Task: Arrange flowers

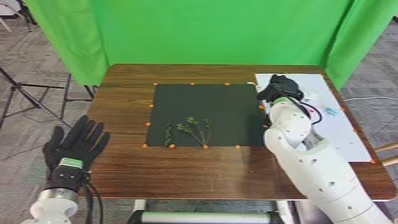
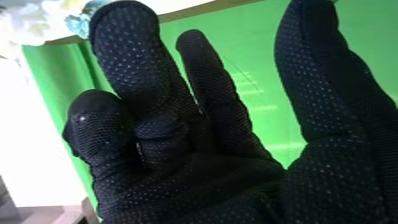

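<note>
- While the left hand (image 1: pixel 73 149) is open at the near left, the right hand (image 1: pixel 282 89) is loosely open at the far right, near white flowers (image 2: pixel 27 22).
- Green sprigs (image 1: pixel 191 120) lie on the dark mat's (image 1: pixel 204 102) near part.

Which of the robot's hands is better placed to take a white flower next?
Right, probably: the right hand is beside the white flowers, while the left hand is at the left edge of the table.
</note>
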{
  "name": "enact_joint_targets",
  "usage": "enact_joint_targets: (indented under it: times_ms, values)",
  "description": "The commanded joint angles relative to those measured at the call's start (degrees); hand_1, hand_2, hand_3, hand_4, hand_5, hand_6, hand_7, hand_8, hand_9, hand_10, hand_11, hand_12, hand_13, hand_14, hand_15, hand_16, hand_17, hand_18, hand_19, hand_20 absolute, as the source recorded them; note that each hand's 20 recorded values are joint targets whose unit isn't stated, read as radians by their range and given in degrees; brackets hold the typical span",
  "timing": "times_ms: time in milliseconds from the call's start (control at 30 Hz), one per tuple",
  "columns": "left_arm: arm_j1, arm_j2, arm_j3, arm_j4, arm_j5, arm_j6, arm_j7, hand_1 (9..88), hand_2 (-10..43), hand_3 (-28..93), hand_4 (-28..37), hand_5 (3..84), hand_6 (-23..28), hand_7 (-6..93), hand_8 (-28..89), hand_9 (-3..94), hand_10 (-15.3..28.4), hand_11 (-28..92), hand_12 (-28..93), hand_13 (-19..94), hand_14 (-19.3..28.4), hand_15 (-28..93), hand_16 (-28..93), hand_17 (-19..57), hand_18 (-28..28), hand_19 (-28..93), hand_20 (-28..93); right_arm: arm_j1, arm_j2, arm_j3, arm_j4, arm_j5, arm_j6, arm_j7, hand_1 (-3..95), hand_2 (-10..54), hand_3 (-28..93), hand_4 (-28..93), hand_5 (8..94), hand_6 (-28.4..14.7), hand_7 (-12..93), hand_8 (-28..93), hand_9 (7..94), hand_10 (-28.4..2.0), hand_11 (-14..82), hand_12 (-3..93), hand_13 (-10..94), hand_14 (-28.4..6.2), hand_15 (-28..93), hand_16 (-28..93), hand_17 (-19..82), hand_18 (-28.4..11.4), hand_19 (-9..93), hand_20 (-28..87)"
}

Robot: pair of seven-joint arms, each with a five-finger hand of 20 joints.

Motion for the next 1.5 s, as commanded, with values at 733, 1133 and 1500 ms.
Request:
enact_joint_targets:
  times_ms: [733,1133,1500]
  values:
    - [-0.8,-1.22,0.4,0.13,0.71,-0.17,-3.57,27.4,16.3,75,-27.1,43.5,7.8,20.3,-10,38.3,14.5,28,12,30,16.0,49,-9,-5.0,14.6,42,11,-2.1,-2.1,-1.0,8.8,-1.0,-0.3,2.4,60.5,-9.5,57,-28,60.4,-3.6,46,11,80.4,-13.1,13.8,24.6,86,-4.9,55,32,58,-17.7,93,42]
    - [-0.1,-1.28,0.23,-0.44,-0.37,1.49,-2.87,27.4,15.8,75,-27.0,42.9,7.9,20.4,-10,36.0,14.3,28,12,27,15.2,49,-10,-5.1,14.5,42,11,-4.5,-1.8,0.5,5.9,1.9,6.9,3.4,59.0,-9.5,76,-27,62.2,-0.7,70,18,90.7,-7.5,16.9,49.4,91,-2.9,54,36,64,-16.6,93,44]
    - [1.1,-1.0,-0.61,-0.83,-0.55,1.12,-1.97,27.5,15.8,75,-27.1,42.8,8.0,20.3,-10,36.3,14.2,28,12,27,15.5,50,-10,-5.1,14.5,42,11,-10.8,-0.8,6.8,-12.2,24.0,15.9,6.9,58.7,-9.5,74,-20,61.6,-1.5,71,18,90.6,-7.6,18.8,51.1,92,-2.9,54,37,66,-16.3,93,44]
